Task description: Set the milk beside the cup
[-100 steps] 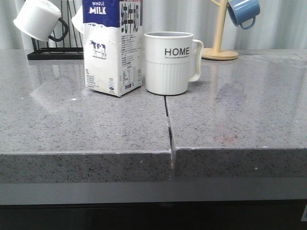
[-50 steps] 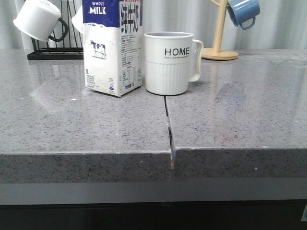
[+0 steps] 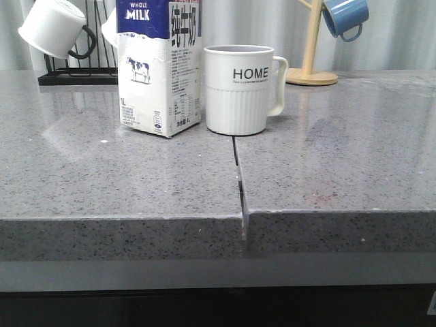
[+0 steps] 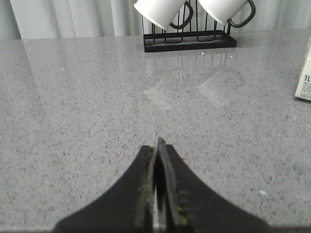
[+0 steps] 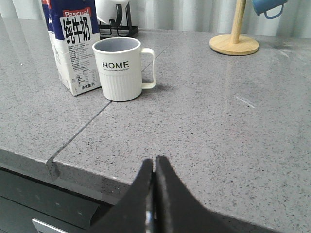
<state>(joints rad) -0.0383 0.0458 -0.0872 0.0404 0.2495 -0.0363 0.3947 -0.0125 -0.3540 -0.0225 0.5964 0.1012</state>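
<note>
The milk [image 3: 160,65], a tall white carton with a dark blue top band, stands upright on the grey counter just left of the cup [image 3: 240,88], a white ribbed mug lettered "HOME" with its handle to the right. Carton and cup stand close side by side; I cannot tell if they touch. Both show in the right wrist view, the milk [image 5: 73,46] and the cup [image 5: 119,69]. A corner of the milk [image 4: 305,82] shows in the left wrist view. My left gripper [image 4: 158,145] is shut and empty over the counter. My right gripper [image 5: 154,162] is shut and empty at the counter's front edge.
A black wire rack [image 3: 75,73] with white mugs [image 3: 53,27] stands at the back left. A wooden mug tree [image 3: 312,71] with a blue mug [image 3: 346,17] stands at the back right. A seam [image 3: 238,174] runs across the counter in front of the cup.
</note>
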